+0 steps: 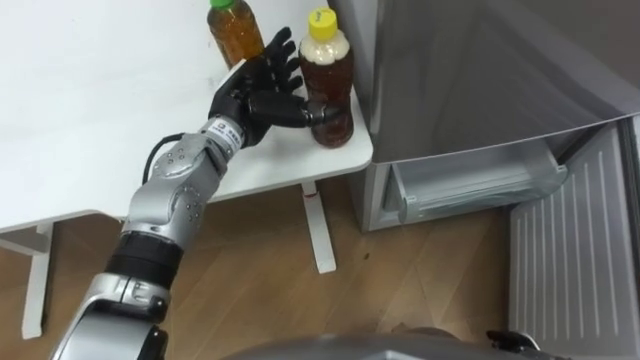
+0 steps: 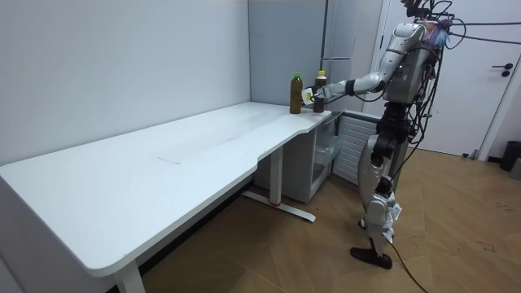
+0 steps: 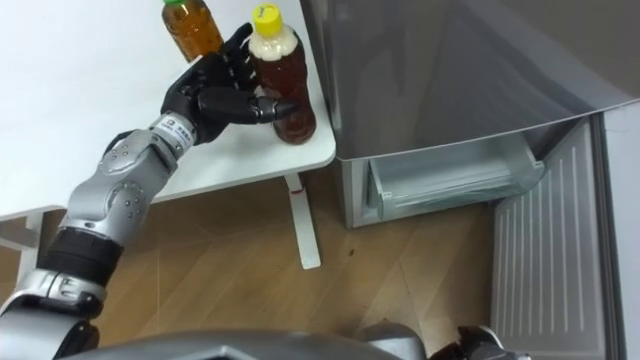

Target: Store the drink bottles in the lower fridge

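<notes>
- Fingers [image 1: 275, 55] of the left hand [image 1: 243, 100] stood behind the yellow-capped bottle [image 1: 328, 95] with the thumb across its front, still open around it on the counter [image 1: 100, 120] corner beside the green-capped bottle [image 1: 237, 30].
- Room view: the robot stood at the counter's end by the fridge [image 2: 281, 49]; both bottles were upright.
- Right eye view: the lower fridge door [image 3: 545, 250] hung open. The hand probably needed closing before a straight lift clear of the neighbouring bottle.

We read no text, number or sign. Any print on yellow-capped bottle [image 1: 328, 75] and green-capped bottle [image 1: 236, 32] too small for us to make out; left unread.
</notes>
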